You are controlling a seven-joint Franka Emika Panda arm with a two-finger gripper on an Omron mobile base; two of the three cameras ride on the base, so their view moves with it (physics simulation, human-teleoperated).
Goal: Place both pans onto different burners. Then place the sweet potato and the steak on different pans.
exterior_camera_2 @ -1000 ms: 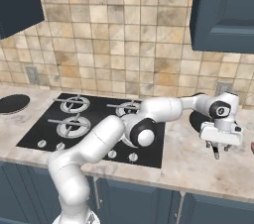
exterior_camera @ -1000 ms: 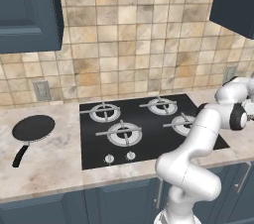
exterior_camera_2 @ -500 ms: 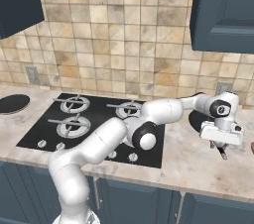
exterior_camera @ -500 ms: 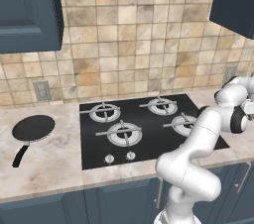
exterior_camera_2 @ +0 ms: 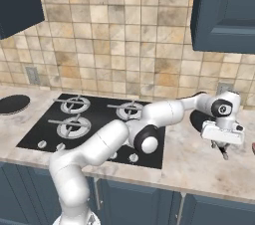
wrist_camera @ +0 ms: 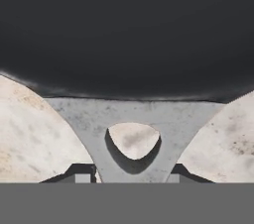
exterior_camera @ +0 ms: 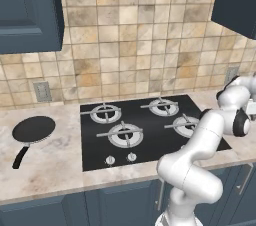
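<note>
The gripper [exterior_camera_2: 222, 148], whose opening cannot be told, is held low over the counter [exterior_camera_2: 199, 169] right of the cooktop [exterior_camera_2: 99, 124], directly above the handle root [wrist_camera: 133, 119] of the right-hand pan [wrist_camera: 127, 29], the handle being run toward the camera.

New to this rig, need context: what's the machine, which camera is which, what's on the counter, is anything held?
It is a white robot arm on a base in a rendered kitchen. Two cameras sit behind the arm, left and right; the third looks along its hand. The counter holds a black cooktop with four burners, a left pan and a right pan. The hand is at the right pan's handle, fingers open, holding nothing.
</note>
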